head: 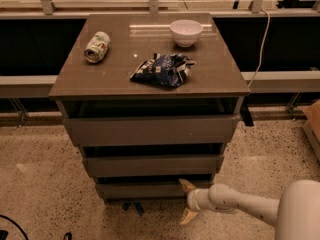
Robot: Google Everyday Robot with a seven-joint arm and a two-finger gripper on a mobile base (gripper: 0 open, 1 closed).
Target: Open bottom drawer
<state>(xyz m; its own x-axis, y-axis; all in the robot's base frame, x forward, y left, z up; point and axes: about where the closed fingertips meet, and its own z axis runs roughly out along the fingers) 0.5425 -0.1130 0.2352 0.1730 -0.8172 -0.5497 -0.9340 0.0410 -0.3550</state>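
Below, at the foot of the three-drawer cabinet (227, 84), the gripper (182, 202) sat low at the right end of the bottom drawer (145, 190); its two tan fingers (186, 185) were spread apart, one above the other, with nothing held between them; the upper finger overlapped the top edge of that drawer's front panel, while the lower finger hung over the speckled floor (40, 184). The white arm (240, 205) entered from the lower right corner. The bottom drawer was the lowest and narrowest-looking front of the stack, directly under the middle drawer (150, 165), with a dark gap between the two; whether it had been drawn out at all could not be told. The top drawer (150, 130) was the widest front. On the cabinet's glossy top lay a can (96, 47) on its side at the left, a white bowl (186, 32) near the back edge, and a crumpled dark blue snack bag (162, 70) near the centre; all three were well apart. A light cable (260, 41) hung down behind the right side.
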